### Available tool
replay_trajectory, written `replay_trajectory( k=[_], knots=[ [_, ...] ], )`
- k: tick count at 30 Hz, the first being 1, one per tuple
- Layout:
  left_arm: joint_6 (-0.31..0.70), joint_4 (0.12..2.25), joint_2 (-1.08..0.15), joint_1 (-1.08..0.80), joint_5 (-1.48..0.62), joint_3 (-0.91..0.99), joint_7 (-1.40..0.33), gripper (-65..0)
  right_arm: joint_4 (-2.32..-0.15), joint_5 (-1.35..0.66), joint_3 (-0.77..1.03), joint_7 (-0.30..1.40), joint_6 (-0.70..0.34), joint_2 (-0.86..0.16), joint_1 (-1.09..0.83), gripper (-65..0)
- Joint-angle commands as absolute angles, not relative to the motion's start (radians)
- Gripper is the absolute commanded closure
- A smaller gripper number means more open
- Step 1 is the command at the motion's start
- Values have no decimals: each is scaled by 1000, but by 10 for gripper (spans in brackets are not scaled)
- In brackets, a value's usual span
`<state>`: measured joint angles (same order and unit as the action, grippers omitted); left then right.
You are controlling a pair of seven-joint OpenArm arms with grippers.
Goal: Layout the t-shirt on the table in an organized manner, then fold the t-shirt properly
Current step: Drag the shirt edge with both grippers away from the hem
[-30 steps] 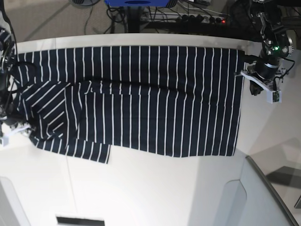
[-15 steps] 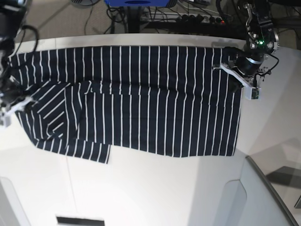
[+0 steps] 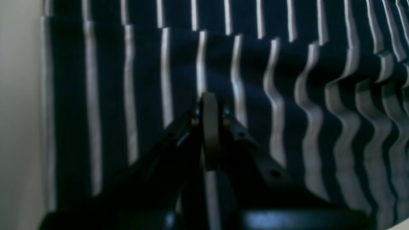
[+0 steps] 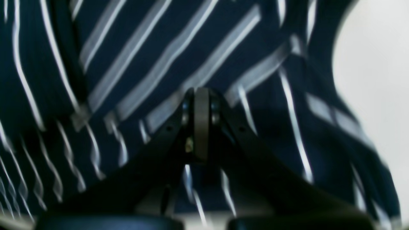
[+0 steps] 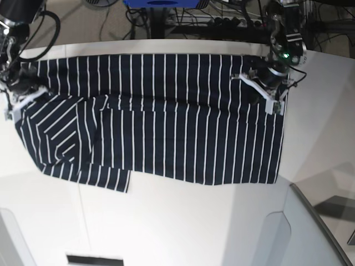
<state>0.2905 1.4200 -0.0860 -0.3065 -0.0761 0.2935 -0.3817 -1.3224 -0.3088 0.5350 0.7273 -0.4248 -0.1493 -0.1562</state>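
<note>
The dark t-shirt (image 5: 166,122) with thin white stripes lies spread sideways across the white table (image 5: 183,227), sleeves toward the left. My left gripper (image 5: 256,83) is over its far right part. Its pads (image 3: 209,127) are pressed together on the cloth (image 3: 287,95), which ripples beside a crosswise fold. My right gripper (image 5: 23,91) sits at the shirt's far left by the sleeve. Its fingers (image 4: 201,124) are shut with striped fabric (image 4: 127,64) bunched around them. Bare table shows at one side of each wrist view (image 3: 19,95) (image 4: 377,64).
Beyond the table's far edge, cables and a power strip (image 5: 233,22) lie on the floor beside a blue object (image 5: 161,3). A grey panel (image 5: 310,221) rises at the near right corner. A dark slot (image 5: 94,259) sits at the front edge.
My left gripper moved left from beside the shirt's right edge to over the cloth, staying shut. My right gripper moved from the near left toward the far left and closed.
</note>
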Motion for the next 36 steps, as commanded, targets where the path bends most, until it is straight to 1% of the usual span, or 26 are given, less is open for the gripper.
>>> replay_trajectory(
  k=[1,5,9,17,24,33,34,35,36],
  knots=[
    [289,1412,-88,-320,-47,300,-366,0,-1360,-323,539,717,-424,-165,-151,0],
    [289,1353,-94,-332,-31,308,-349,0,-1331,-321,539,720,-421,-165,-153,0],
    [289,1351,-97,-352,-33,312,-326,0,-1279,-321,541,720,-421,-171,-162,0],
    [289,1431,-117,-415,-33,311,-317,0,-1323,-321,541,719,-421,-170,-272,0],
    [289,1486,-130,-463,-42,312,-320,0,-1325,-321,539,685,-424,-173,-269,0],
    [289,1552,-124,-504,-45,317,-321,0,-1506,-321,549,693,-424,-206,-217,-9],
    [289,1577,-120,-510,-45,332,-323,0,-1515,-321,549,693,-424,-214,-199,-15],
    [289,1598,-116,-512,-45,348,-323,0,-1515,-321,550,693,-424,-226,-176,-35],
    [289,1629,-101,-513,-45,367,-325,0,-1506,-321,550,693,-424,-246,-140,-68]
  ],
)
